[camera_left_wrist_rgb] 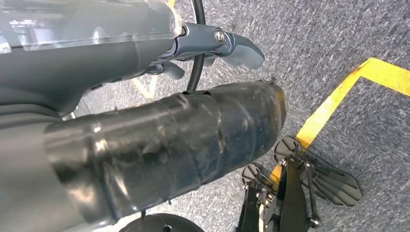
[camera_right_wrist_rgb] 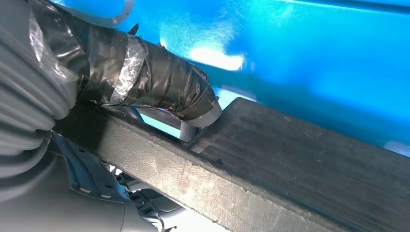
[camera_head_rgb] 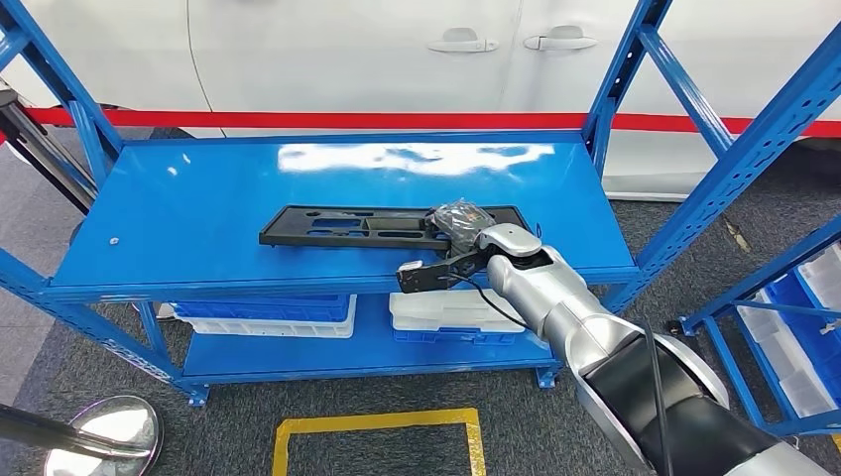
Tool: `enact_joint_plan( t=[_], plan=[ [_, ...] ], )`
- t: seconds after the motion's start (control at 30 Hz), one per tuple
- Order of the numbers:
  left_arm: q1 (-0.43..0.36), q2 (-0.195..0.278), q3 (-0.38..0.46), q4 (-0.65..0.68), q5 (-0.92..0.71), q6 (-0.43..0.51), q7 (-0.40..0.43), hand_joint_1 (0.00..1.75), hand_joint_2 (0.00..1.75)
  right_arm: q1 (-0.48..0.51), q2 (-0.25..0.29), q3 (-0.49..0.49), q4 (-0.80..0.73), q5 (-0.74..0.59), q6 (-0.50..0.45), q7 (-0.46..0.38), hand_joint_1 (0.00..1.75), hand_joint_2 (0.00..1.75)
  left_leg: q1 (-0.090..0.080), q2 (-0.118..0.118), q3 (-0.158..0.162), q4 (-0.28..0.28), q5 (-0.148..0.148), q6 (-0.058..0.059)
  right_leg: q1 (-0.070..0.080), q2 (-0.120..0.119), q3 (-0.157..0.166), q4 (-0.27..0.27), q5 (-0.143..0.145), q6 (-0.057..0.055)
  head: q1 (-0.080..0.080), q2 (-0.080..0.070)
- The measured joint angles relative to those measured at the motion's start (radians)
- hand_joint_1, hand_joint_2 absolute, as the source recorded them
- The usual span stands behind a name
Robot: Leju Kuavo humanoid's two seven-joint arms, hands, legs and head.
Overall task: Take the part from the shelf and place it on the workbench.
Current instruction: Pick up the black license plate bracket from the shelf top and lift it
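1. I see the black part point(camera_head_rgb: 387, 227) lying flat near the front edge of the blue shelf point(camera_head_rgb: 198, 208), within easy reach.
2. My right robot hand point(camera_head_rgb: 451, 256) is at its right end, fingers on top and thumb below the edge: a closing grip, I judge.
3. My left robot hand point(camera_left_wrist_rgb: 212, 46) hangs over the floor, holding nothing, fingers open.

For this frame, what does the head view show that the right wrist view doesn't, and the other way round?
Head view alone: the whole shelf, the full black part lying along it, bins on the lower level, a white car behind. Right wrist view alone: a close look at the taped thumb pressed under the part's edge, with fingers on top. Both share the right hand gripping one end of the part on the blue shelf top.
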Motion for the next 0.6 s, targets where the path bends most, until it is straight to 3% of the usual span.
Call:
enact_joint_plan(
  t=[0.2,0.33,0.43,0.6],
  plan=[
    [0.000,-0.012,-0.004,0.000,-0.061,0.015,-0.004,0.00,0.00,0.010,0.002,0.000,-0.009,-0.024,-0.116,-0.051,1.75,1.75,0.000,0.000,0.000,0.000,0.000,0.000,0.000,0.000,0.000,0.000,0.000,0.000,0.000,0.000],
    [-0.001,-0.018,-0.009,0.000,-0.091,0.042,-0.015,0.00,1.75,0.050,0.004,-0.002,-0.080,0.014,-0.349,-0.082,1.75,1.75,0.000,0.000,-0.002,0.000,0.000,0.000,0.000,0.001,-0.001,0.000,0.001,0.001,0.000,0.000],
    [-0.002,-0.023,-0.025,0.000,-0.124,0.058,-0.033,0.00,1.75,0.107,-0.007,-0.003,-0.220,0.081,-0.495,-0.058,1.75,1.75,0.000,0.000,-0.002,0.001,0.000,0.000,0.000,0.000,-0.001,0.000,0.000,0.002,0.000,0.000],
    [-0.002,-0.031,-0.051,0.001,-0.159,0.075,-0.050,0.00,1.75,0.193,-0.048,-0.004,-0.477,0.176,-0.525,-0.006,1.75,1.75,0.000,0.000,-0.002,0.000,-0.002,0.001,0.000,0.000,-0.002,0.000,-0.003,0.003,0.000,0.000]
  ],
)
